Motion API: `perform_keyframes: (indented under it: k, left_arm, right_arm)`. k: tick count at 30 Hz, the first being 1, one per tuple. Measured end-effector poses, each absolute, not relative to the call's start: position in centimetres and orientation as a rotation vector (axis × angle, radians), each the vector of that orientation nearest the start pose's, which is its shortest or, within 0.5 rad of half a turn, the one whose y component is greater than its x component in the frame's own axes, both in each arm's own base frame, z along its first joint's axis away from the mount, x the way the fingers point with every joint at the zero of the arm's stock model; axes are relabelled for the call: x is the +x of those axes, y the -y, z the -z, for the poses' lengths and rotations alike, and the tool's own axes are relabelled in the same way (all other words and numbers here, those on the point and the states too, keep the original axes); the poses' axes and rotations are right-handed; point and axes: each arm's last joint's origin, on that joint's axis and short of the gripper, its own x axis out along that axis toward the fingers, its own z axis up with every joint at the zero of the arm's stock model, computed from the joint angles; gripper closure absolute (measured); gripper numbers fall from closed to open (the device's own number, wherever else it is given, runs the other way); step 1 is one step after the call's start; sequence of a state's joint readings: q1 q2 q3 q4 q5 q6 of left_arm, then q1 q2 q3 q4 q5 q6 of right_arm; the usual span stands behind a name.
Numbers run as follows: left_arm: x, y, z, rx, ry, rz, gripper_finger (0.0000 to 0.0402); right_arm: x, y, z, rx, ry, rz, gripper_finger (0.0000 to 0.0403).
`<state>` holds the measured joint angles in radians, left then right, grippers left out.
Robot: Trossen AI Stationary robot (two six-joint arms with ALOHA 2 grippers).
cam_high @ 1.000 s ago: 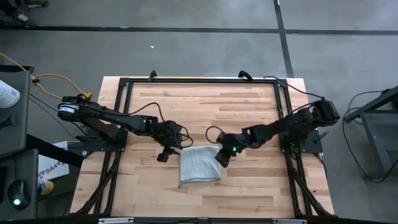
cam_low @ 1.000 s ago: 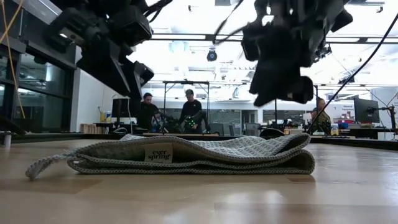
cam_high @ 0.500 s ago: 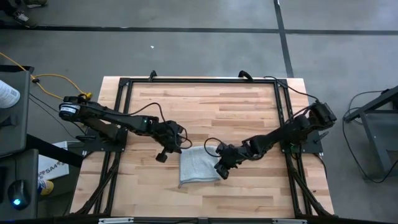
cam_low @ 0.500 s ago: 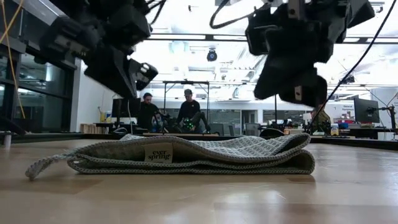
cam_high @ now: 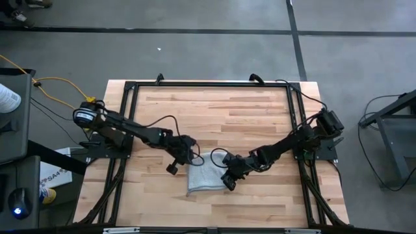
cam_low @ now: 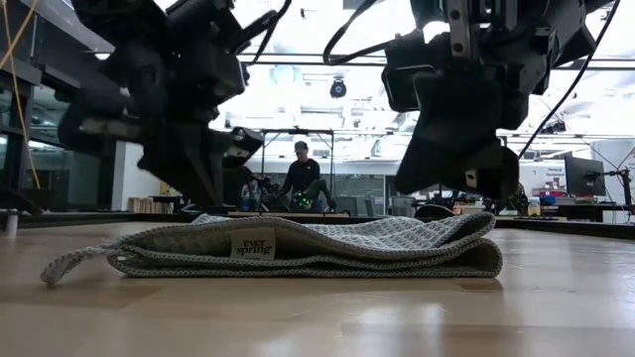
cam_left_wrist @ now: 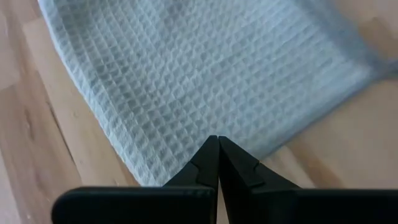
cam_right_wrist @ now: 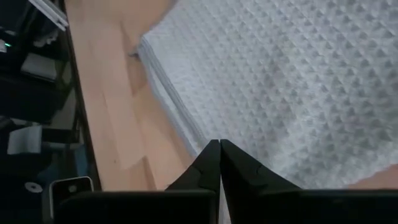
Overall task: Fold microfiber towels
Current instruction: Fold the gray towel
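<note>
The light grey-blue microfiber towel lies folded in several layers flat on the wooden table, its white tag facing the near edge. My left gripper is shut, with its tips over the towel's far left corner. My right gripper is also shut. It hovers at the towel's right edge, and the low view shows a gap between it and the cloth. No cloth shows between either pair of fingers. My left gripper points its shut fingertips down at the towel's far left corner. In the low view the tips show above the towel's raised fold, and they do not touch the cloth.
A black frame runs around the tabletop, with rails along both sides. Bare wood lies on the far side of the towel. People sit in the room far beyond the table.
Both grippers have shut and come down closer to the towel. The left one has gone toward the towel's far left corner. The right one has gone toward the table's near edge along the towel's right side. The towel has not moved.
</note>
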<state>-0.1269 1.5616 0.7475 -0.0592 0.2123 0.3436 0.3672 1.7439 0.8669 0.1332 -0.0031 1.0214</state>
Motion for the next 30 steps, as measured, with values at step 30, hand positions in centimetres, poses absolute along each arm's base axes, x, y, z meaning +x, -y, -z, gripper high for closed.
perform_keyframes:
  k: [30]
  left_arm:
    - [29.1, 4.9, -13.5, 0.165, -0.916, 0.395, 0.0402]
  right_arm:
    - [31.5, -12.8, -11.5, 0.83, -0.928, 0.178, 0.0399]
